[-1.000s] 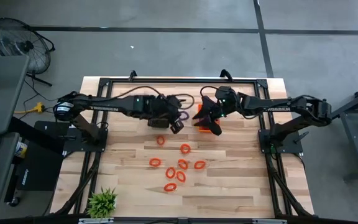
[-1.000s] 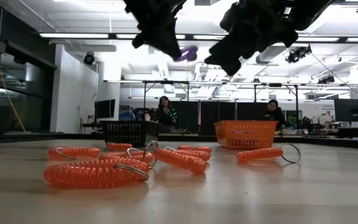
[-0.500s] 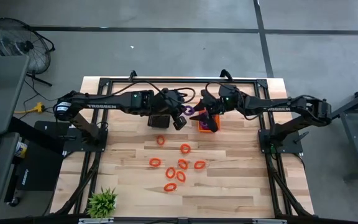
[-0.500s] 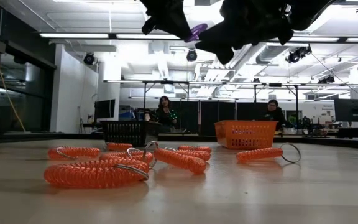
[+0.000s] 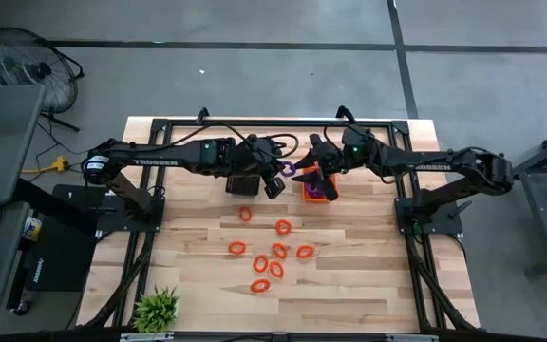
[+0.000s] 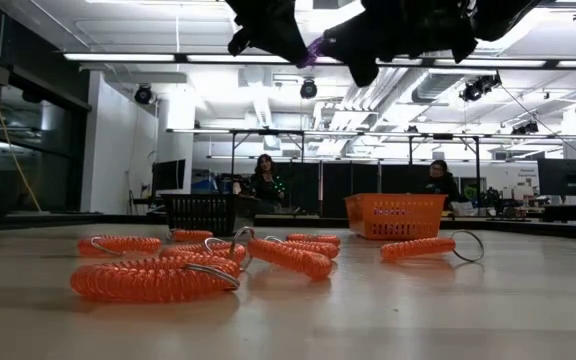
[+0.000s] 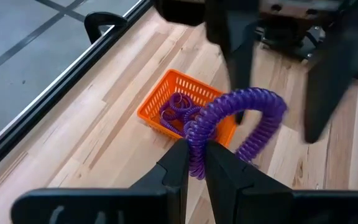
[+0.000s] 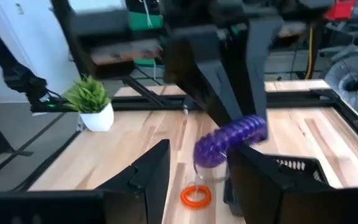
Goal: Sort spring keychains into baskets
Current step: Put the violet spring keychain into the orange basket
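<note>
My left gripper (image 7: pixel 196 163) hangs high over the table's far middle, shut on a purple spring keychain (image 7: pixel 241 106). My right gripper (image 8: pixel 201 155) faces it, open. Its fingers (image 7: pixel 238 59) stand on either side of the keychain's free end, and no touch shows. In the high view both grippers (image 5: pixel 278 178) (image 5: pixel 313 177) meet just left of the orange basket (image 5: pixel 313 190), which holds purple keychains (image 7: pixel 178 109). The black basket (image 5: pixel 243 183) sits on the table to its left. Several orange keychains (image 5: pixel 273 255) lie on the table nearer the front. My left gripper pinches one end of the purple coil (image 7: pixel 196 144) between its two fingertips, coming slantwise from above and from the table's left. The coil is lifted clear. It arches out past the fingers, and its far end (image 7: pixel 253 140) droops toward my right gripper's fingers.
A small potted plant (image 5: pixel 156 309) stands at the table's near left corner. Orange keychains (image 6: pixel 153 280) lie loose on the near half of the table. The black frame rails (image 5: pixel 273 123) run along the table's far edge and sides. People sit in the room beyond.
Both grippers have risen. My left gripper has carried the purple keychain up and slightly toward the table's right. My right gripper has tipped from pointing down toward level and closed in on the keychain, its fingers staying apart.
</note>
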